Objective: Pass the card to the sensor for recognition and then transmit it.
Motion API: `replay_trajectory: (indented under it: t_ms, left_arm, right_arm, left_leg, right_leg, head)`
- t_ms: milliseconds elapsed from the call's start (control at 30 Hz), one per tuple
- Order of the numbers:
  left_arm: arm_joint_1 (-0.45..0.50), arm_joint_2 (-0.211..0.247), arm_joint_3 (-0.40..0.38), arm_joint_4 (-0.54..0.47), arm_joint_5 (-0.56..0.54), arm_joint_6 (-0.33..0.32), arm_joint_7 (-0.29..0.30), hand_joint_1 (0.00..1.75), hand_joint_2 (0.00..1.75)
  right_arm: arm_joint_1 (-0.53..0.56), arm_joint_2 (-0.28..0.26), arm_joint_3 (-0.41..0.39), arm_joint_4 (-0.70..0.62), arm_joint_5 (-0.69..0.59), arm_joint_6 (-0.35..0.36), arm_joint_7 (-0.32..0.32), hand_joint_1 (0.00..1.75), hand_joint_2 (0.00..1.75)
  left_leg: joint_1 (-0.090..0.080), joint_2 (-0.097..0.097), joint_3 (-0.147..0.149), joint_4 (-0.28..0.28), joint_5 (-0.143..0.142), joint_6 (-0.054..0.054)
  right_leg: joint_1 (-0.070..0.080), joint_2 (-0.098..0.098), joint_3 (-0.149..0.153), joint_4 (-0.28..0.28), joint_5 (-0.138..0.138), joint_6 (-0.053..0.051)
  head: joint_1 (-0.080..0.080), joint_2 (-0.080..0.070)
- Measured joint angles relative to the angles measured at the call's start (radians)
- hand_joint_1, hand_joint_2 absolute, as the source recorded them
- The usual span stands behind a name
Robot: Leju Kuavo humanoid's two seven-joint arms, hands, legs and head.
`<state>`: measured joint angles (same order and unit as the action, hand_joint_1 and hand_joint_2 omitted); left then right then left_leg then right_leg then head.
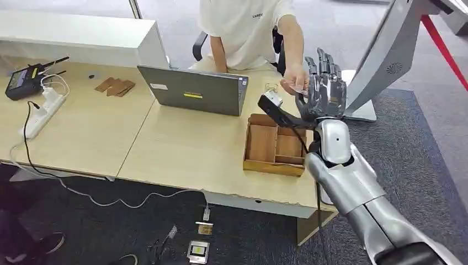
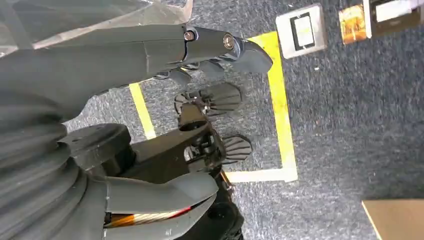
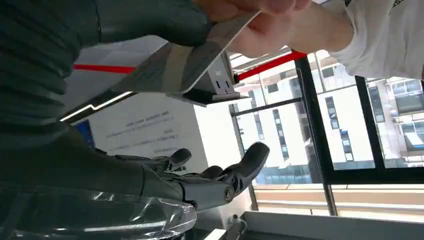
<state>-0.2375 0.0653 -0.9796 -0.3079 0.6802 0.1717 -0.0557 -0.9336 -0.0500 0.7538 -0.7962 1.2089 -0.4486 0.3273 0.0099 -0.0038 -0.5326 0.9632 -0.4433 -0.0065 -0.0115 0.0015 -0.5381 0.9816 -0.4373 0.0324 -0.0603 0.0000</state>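
My right hand [image 1: 325, 91] is raised beyond the table's far right corner, fingers pointing up. A thin grey card [image 1: 299, 91] sits between it and a person's hand [image 1: 292, 83]. In the right wrist view my thumb [image 3: 150, 20] presses on one end of the card [image 3: 190, 60], and the person's fingers [image 3: 260, 25] pinch the other end. My other fingers [image 3: 215, 175] are spread well apart from the card. My left hand [image 2: 100, 65] hangs over the carpet with straight fingers and holds nothing.
A person in a white shirt [image 1: 243, 27] sits behind the table. A grey laptop [image 1: 193, 88] stands at the back. A wooden compartment tray [image 1: 274, 144] lies below my right hand. A power strip [image 1: 41, 110] and cables lie at the left. A white stand [image 1: 386, 55] rises at the right.
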Motion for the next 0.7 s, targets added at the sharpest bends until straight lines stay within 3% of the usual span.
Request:
replay_trajectory:
  t_ms: [300, 700]
  left_arm:
    - [-0.004, -0.004, -0.008, 0.006, -0.029, -0.031, 0.006, 0.0, 1.75]
    - [-0.006, -0.007, -0.019, 0.014, -0.039, -0.041, -0.001, 0.0, 1.75]
  right_arm:
    - [-0.09, 0.017, 0.061, 0.138, 0.053, 0.009, 0.069, 1.75, 1.75]
    - [-0.121, 0.032, 0.113, 0.236, 0.047, -0.009, 0.066, 1.75, 1.75]
  left_leg:
    - [0.0, -0.001, -0.001, 0.0, 0.0, 0.0]
    - [0.0, -0.001, -0.001, 0.0, 0.0, 0.0]
  right_leg:
    - [0.0, -0.002, -0.001, 0.0, 0.0, 0.0]
    - [0.0, -0.002, -0.001, 0.0, 0.0, 0.0]
  head:
    - [0.0, 0.0]
    - [0.0, 0.0]
